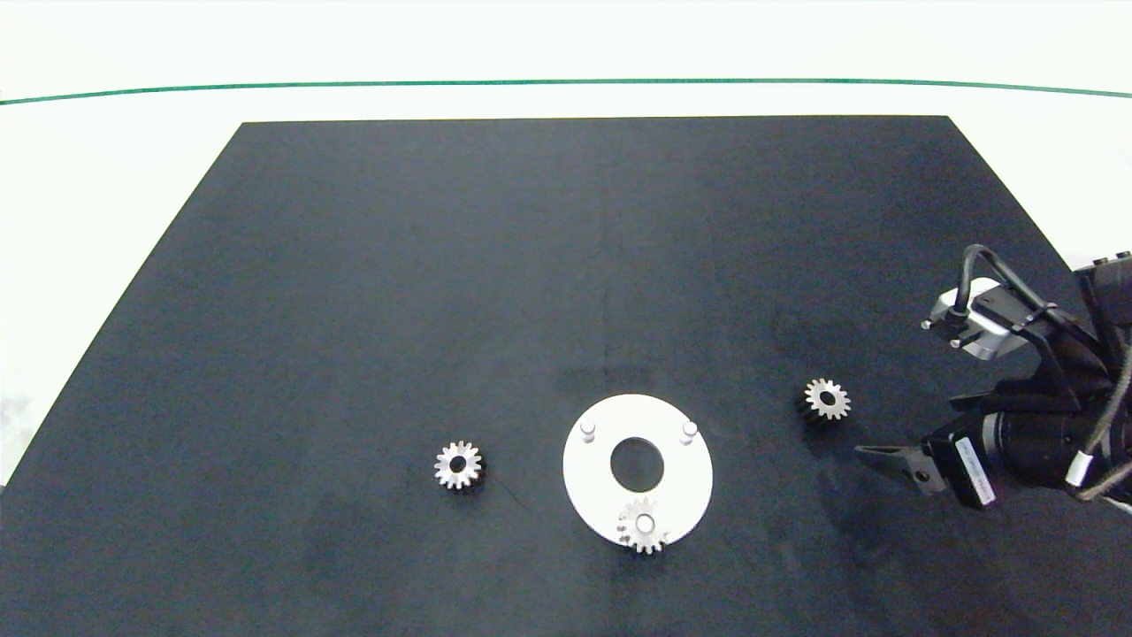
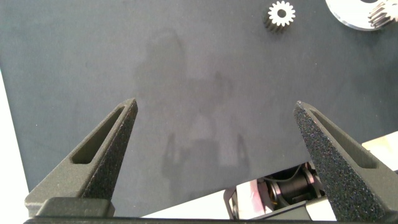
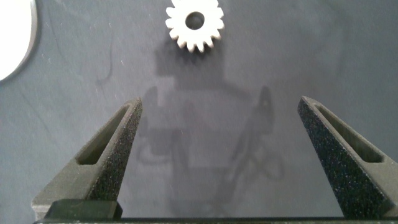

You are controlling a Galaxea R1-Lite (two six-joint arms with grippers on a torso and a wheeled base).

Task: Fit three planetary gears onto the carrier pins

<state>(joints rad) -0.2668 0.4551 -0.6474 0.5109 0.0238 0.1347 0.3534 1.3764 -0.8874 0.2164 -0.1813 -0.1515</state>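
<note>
One gear sits pinned at the disc's six o'clock. My right claw, wide open and empty, must close on the gear at three.

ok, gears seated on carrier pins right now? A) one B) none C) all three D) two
A: one planetary gear sits on the near pin of the white disc. The two far pins are bare. One loose gear lies on the mat left of the disc, and another lies to its right, near the open right gripper.
</note>
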